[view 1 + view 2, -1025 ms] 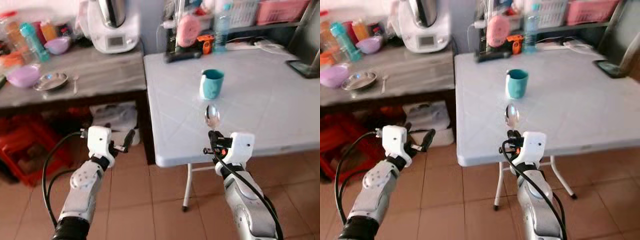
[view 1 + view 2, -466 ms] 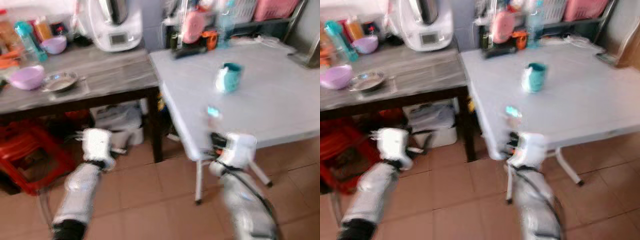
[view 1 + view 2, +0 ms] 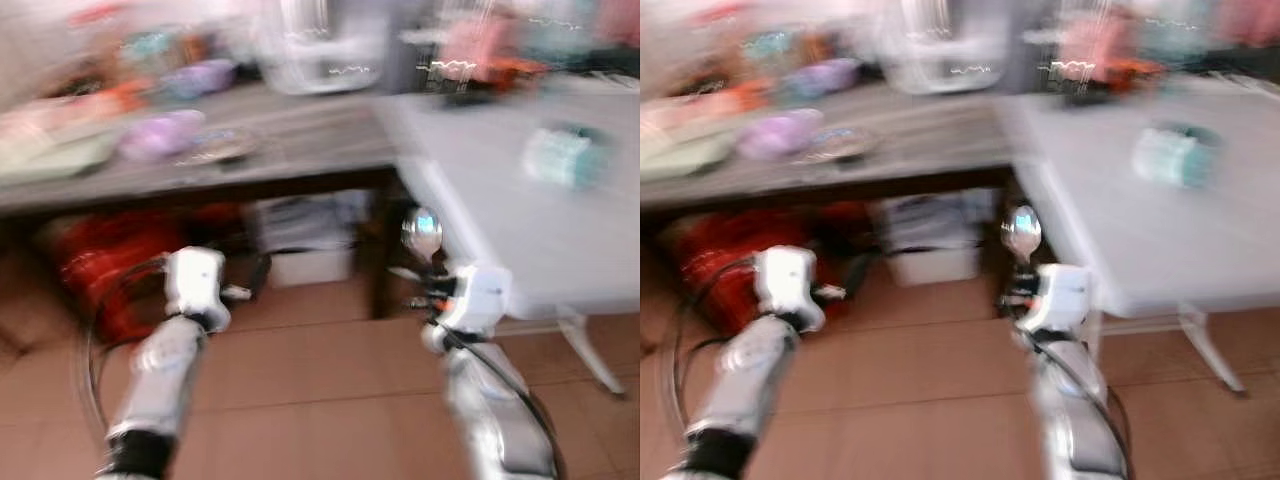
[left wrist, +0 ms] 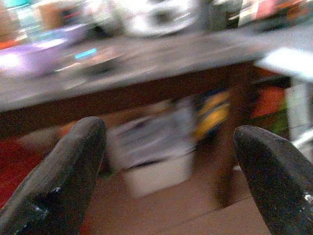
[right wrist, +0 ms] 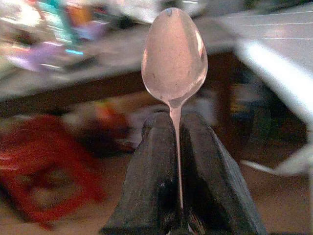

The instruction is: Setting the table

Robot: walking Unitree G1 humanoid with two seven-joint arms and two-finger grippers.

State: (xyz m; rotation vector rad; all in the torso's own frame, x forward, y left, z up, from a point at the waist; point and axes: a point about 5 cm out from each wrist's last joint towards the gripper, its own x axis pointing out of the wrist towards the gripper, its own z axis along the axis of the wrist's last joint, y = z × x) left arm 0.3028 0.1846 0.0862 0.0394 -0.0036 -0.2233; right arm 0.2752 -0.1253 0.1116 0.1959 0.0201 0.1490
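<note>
our right gripper (image 5: 177, 147) pinches the thin handle of a shiny spoon (image 5: 174, 54) and holds it about level, bowl pointing forward, over the brown floor (image 3: 300, 400) just beside the white table (image 3: 500, 200). our left gripper (image 4: 171, 161) is wide open and holds nothing, low in front of the grey bench (image 3: 280, 150). a blurry teal cup (image 3: 563, 157) stands on the white table.

Right claw (image 5: 177, 147) pinched closed and raised; left claw (image 4: 166, 161) spread wide.
</note>
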